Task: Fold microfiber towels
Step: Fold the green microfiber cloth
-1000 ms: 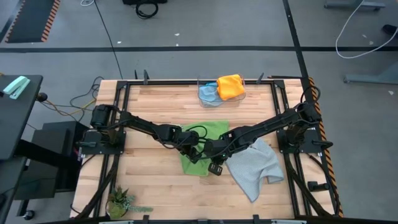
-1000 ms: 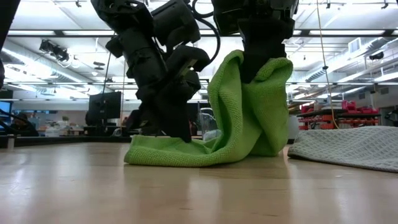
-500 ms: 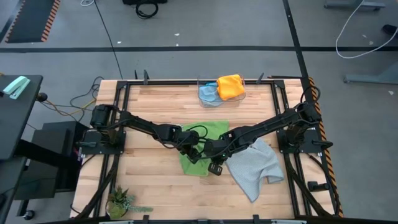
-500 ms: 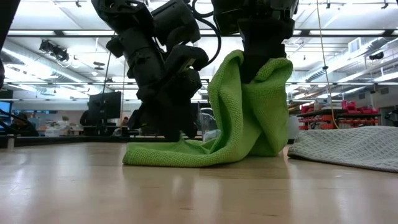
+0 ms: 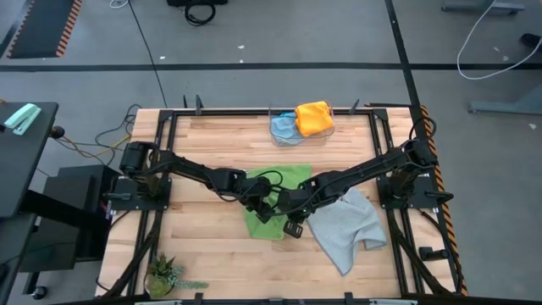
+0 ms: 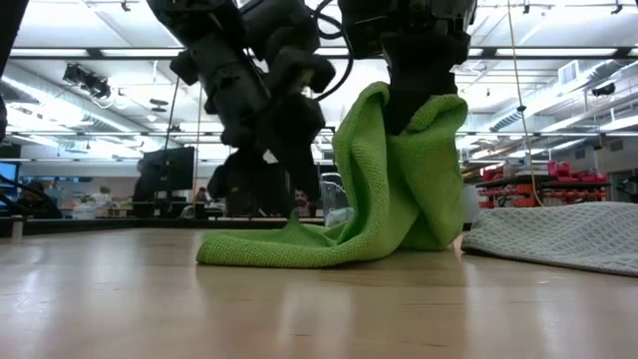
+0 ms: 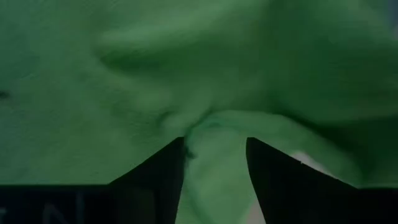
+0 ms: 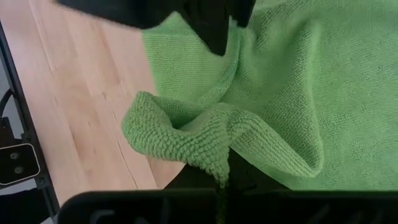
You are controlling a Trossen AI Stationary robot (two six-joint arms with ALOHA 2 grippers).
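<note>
- Where you look straight down, both arms meet at mid-table over the green towel [image 5: 275,203]; the left gripper [image 5: 264,209] sits on its middle, the right gripper [image 5: 292,222] at its near right edge. The grey towel [image 5: 349,227] lies spread just to the right, touching or nearly so. The yellow-orange towel [image 5: 314,117] and the light blue towel [image 5: 284,127] are bunched together at the far edge, well apart from the work.
- From table height, you see the green towel [image 6: 379,189] with one side lifted into a tall standing fold, pinched at the top by the right gripper [image 6: 427,95], while the rest lies flat on the table [image 6: 299,309]. The left gripper [image 6: 274,184] hangs just above the flat part, touching little or nothing.
- In the left wrist view, its two dark fingers [image 7: 155,171] stand apart with green cloth between them but not squeezed: open, holding nothing.
- In the right wrist view, a puckered corner of the green towel [image 8: 199,134] is clamped in jaws fully closed on it.
- Step in hand, as you may judge it: first fold of the green towel, edge raised, left side just freed.
- Next move calls for closing the left gripper again at the green towel while the right holds still; mind that the cloth may drag or bunch without the left pinning it.
</note>
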